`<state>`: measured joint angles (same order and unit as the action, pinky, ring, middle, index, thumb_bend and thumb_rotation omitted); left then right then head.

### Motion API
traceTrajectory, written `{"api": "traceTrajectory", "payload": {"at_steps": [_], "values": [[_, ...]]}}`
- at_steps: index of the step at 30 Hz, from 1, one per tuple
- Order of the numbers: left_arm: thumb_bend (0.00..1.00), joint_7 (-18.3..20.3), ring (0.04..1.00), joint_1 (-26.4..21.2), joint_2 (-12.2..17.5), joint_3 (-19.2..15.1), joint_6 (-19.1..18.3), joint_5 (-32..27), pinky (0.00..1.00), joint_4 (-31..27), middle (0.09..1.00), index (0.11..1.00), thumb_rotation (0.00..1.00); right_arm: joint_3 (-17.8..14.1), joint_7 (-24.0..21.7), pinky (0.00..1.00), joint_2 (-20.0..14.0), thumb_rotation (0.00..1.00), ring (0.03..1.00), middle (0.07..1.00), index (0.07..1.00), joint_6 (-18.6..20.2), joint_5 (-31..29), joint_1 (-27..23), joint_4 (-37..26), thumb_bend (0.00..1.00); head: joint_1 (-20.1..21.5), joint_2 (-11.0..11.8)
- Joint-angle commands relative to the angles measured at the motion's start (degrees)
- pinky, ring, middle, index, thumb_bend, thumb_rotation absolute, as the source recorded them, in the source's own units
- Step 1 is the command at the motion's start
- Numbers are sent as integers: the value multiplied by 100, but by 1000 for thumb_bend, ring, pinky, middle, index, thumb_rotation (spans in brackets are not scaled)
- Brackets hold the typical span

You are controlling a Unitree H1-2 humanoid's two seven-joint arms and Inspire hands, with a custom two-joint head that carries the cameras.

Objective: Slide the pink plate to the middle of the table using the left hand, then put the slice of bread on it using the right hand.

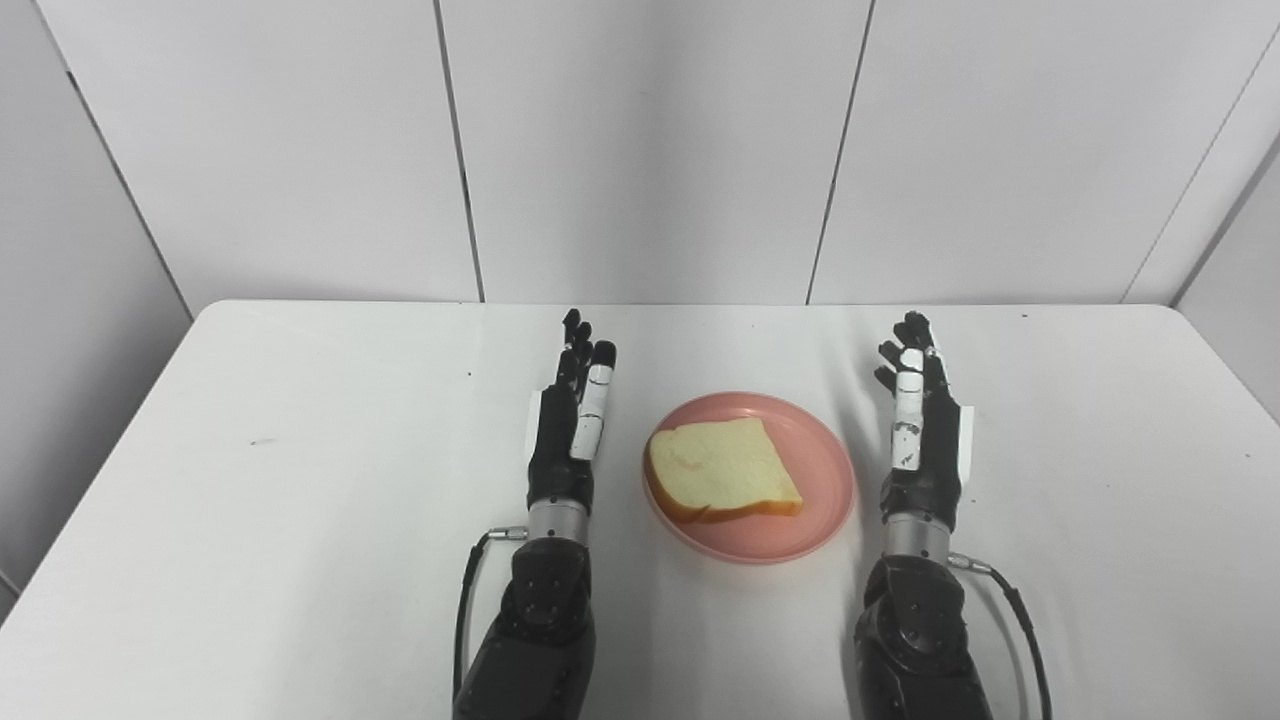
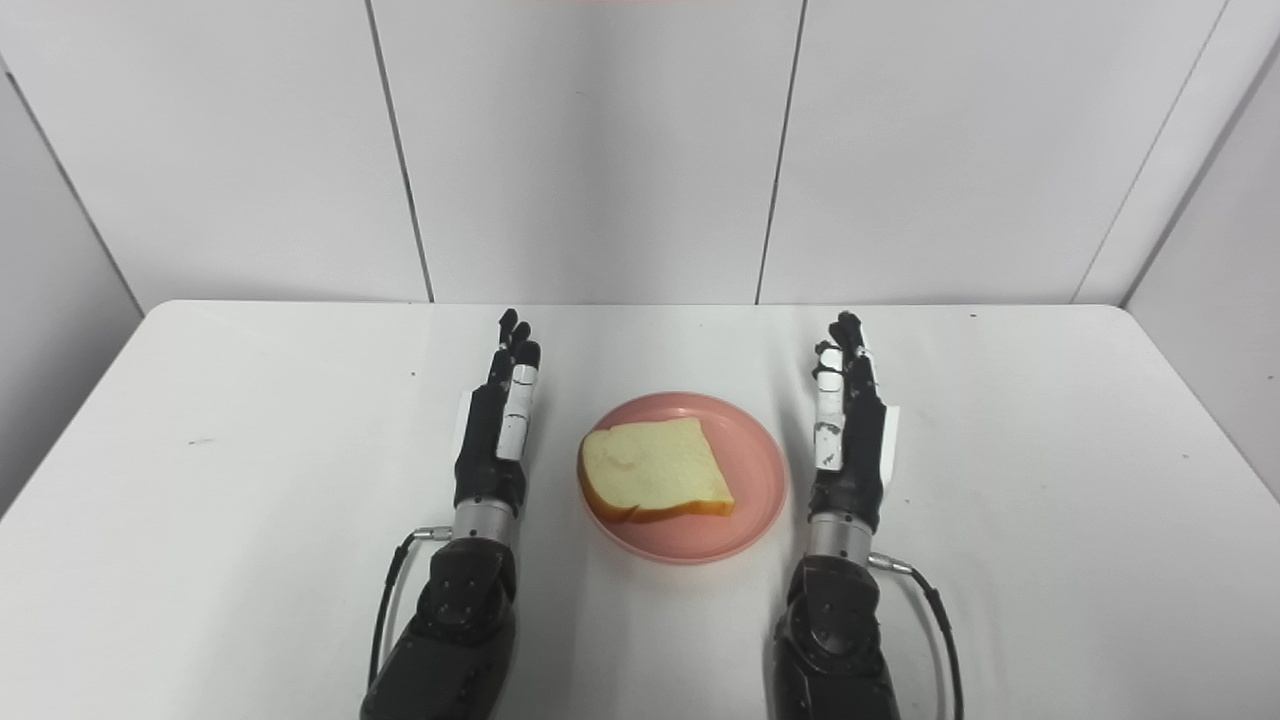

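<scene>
Bread on pink plate, mid-bench; both my hands empty either side.

The slice of bread (image 1: 722,469) lies flat on the pink plate (image 1: 825,470), toward its left half, crust edge facing the bench's near edge. The plate sits about midway between the bench's (image 1: 300,480) left and right edges, nearer the back edge than the front. My left hand (image 1: 570,430) stands just beside the plate's left rim, fingers straight, holding nothing; my right hand (image 1: 920,430) stands just beside the right rim, likewise spread and empty. Neither touches plate or bread. I judge the bread light, soft, easily dented, so best pinched gently across its edges. The plate looks stiff, smooth and shallow, and would likely slide with a push at the rim. Both steps look done.
</scene>
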<state>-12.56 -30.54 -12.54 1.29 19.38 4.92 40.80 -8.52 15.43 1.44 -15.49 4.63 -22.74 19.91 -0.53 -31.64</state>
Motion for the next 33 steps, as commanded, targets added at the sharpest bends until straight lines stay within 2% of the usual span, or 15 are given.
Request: {"api": "traceTrajectory", "payload": {"at_steps": [1,4,9,14,21,33], "values": [[736,-56,1000,332,8,-44,-36,-35,1000,160,1000,1000,927,93,-110,897,-94,1000,888,914,898,35,42,-96,-137,704,-9,-8],[742,-93,1000,336,-16,-72,-78,-59,1000,134,1000,1000,921,176,-243,906,-166,1000,893,906,879,221,34,-82,-181,714,-9,-8],[732,-102,1000,360,-77,-136,-198,-174,1000,36,1000,1000,903,377,-488,918,-329,1000,916,900,881,854,135,-13,-421,708,-22,-30],[728,-70,1000,388,-95,-156,-308,-217,1000,-57,1000,1000,901,459,-609,934,-393,1000,934,909,887,1271,117,-6,-524,711,-31,-42],[730,-29,1000,396,-74,-137,-365,-255,1000,-81,1000,1000,903,539,-771,910,-522,1000,922,901,890,1539,132,-52,-524,733,-23,-43],[754,-25,1000,426,-66,-128,-449,-259,1000,-134,1000,1000,882,555,-913,897,-580,1000,885,894,877,1688,18,-15,-545,765,-10,-56]]}}
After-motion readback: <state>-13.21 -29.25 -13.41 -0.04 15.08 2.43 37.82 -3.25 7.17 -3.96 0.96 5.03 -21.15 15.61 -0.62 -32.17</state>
